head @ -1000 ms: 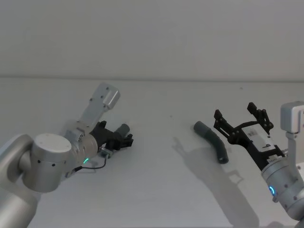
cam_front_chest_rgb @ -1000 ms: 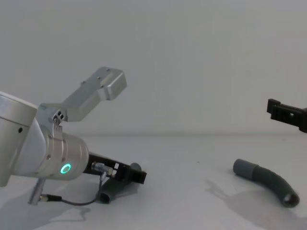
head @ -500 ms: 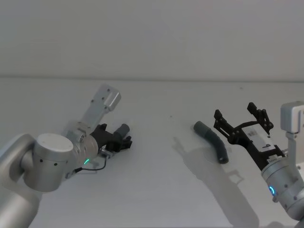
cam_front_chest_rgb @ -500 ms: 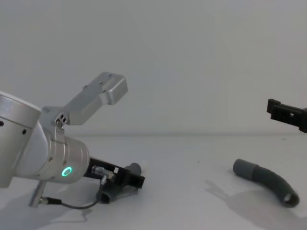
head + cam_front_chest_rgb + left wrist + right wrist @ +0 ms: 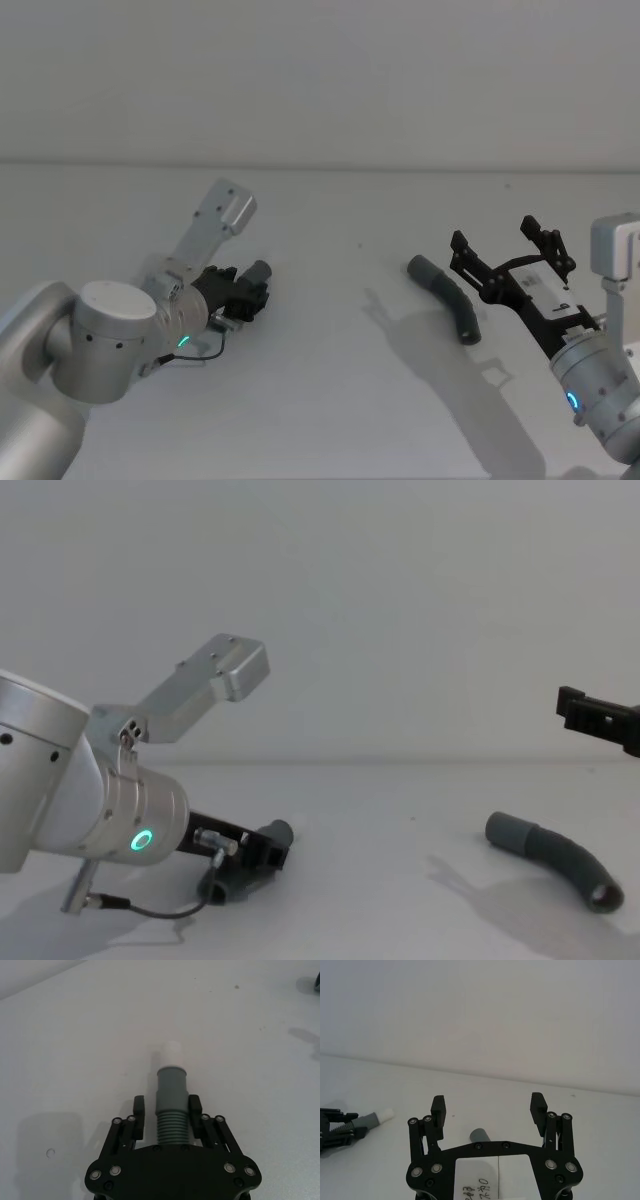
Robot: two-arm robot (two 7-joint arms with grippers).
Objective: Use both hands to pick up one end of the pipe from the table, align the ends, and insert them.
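On the left, the left gripper [image 5: 166,1119] has its fingers closing on one hose piece [image 5: 171,1110], seemingly still low on the table [image 5: 330,400]. The right gripper [image 5: 488,1106] hangs wide open and empty beside the other hose piece [image 5: 447,295], so that pickup, aligning and joining remain.

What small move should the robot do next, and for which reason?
Probably lower the right gripper onto the second hose piece. The left gripper already has its fingers closing around the ribbed part of the first hose piece, white tip forward. The right gripper hangs open above the other piece, which lies untouched on the table.
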